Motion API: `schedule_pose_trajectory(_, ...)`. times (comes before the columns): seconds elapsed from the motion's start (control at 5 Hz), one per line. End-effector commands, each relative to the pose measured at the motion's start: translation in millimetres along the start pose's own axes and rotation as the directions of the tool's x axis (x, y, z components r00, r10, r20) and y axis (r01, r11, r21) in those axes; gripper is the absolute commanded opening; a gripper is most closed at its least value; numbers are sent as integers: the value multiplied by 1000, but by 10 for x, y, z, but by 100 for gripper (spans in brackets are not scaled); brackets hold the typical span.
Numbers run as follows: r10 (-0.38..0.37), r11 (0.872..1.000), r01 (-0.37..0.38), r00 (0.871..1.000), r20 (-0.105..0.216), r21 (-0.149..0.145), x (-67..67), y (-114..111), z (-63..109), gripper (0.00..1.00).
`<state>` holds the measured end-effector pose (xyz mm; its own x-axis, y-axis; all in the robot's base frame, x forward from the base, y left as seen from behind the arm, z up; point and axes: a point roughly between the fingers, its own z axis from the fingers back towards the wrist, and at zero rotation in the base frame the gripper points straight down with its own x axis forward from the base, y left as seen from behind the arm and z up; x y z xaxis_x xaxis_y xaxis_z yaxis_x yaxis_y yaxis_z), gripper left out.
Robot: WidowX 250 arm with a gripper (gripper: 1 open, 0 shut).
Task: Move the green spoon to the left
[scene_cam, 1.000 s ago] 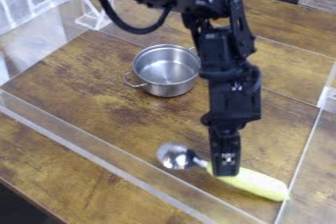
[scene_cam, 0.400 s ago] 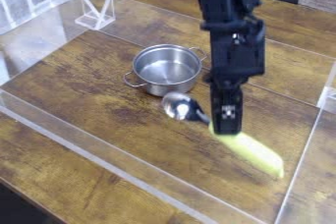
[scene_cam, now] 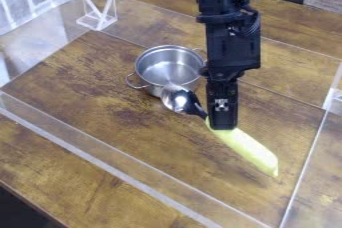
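- Yellow-green plastic formed the thick handle of the green spoon (scene_cam: pixel 238 142), and its round metal bowl shone beside the steel pot (scene_cam: pixel 170 70).
- Camera view, step in hand: the fingers (scene_cam: pixel 221 118) were nearly closed and clamped on the spoon near the neck, where handle meets bowl. The spoon hung tilted, the bowl end up near the pot's wall and the handle tip slanting down toward the wooden bench (scene_cam: pixel 94 92). I judged this to be the carry stage, with the spoon gripped and partly raised.
- Camera view, next move: it looked to call for a steady sideways carry to the left, clearing the pot rather than knocking it, then a gentle lowering.
- Camera view, materials: the bench was dark, grained wood planks, edged by clear acrylic walls (scene_cam: pixel 160 194). The pot was small, round and polished, with side handles. The smooth, rounded handle might slip or swing in so narrow a grip.
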<state>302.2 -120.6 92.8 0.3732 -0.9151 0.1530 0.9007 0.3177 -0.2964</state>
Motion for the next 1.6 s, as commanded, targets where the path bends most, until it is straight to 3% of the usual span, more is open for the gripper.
schedule_pose_trajectory(0.0,-69,997,68,998,15,29,5,61,62,0)
schedule_pose_trajectory(0.2,-99,995,99,995,6,22,-69,159,2,0)
schedule_pose_trajectory(0.8,55,997,-57,997,50,49,-377,368,215,0)
schedule_pose_trajectory(1.2,185,979,-191,979,86,68,-442,511,239,0)
schedule_pose_trajectory(1.4,206,974,-213,974,90,71,-467,494,309,0)
